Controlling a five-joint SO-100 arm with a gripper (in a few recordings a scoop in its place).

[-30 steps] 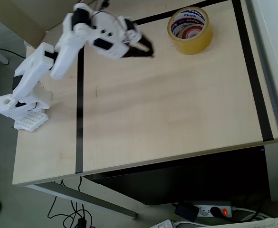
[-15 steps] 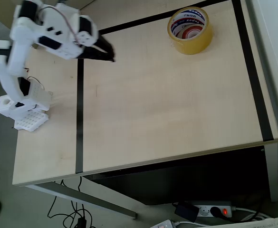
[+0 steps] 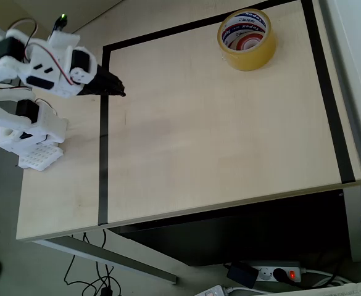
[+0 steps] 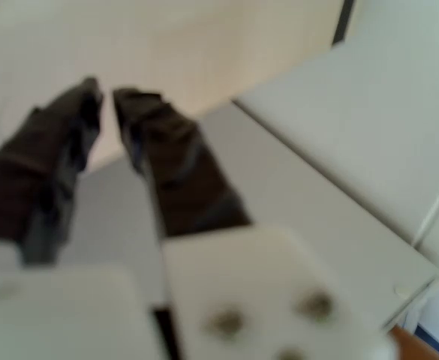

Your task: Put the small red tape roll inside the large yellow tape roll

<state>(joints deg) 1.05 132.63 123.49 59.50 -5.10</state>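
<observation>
1. Overhead view: a light wooden table [image 3: 217, 135] marked with black tape lines [image 3: 103, 148] carries the large yellow tape roll [image 3: 247, 39], a wide translucent yellowish ring with a white core printed in red and blue, lying flat near the table's far right corner.
2. The small red tape roll [image 3: 249, 43], a red ring with a whitish centre, lies inside the yellow roll's core; the core wall hides much of it.
3. The white jointed robot arm [image 3: 35, 65] stands at the table's far left, well apart from the yellow roll. Its black two-finger gripper [image 3: 120, 92] points toward the roll, above the vertical black line.
4. Nothing stands on the bare wood between the gripper and the yellow roll.
5. Wrist view: the gripper [image 4: 106, 94] is blurred; its dark fingers [image 4: 170, 154] stand narrow, tips a slit apart, holding nothing.
6. Below the table's near edge a white power strip [image 3: 278, 273] and dark cables [image 3: 94, 277] lie on the floor, partly cut off by the picture's edge.
</observation>
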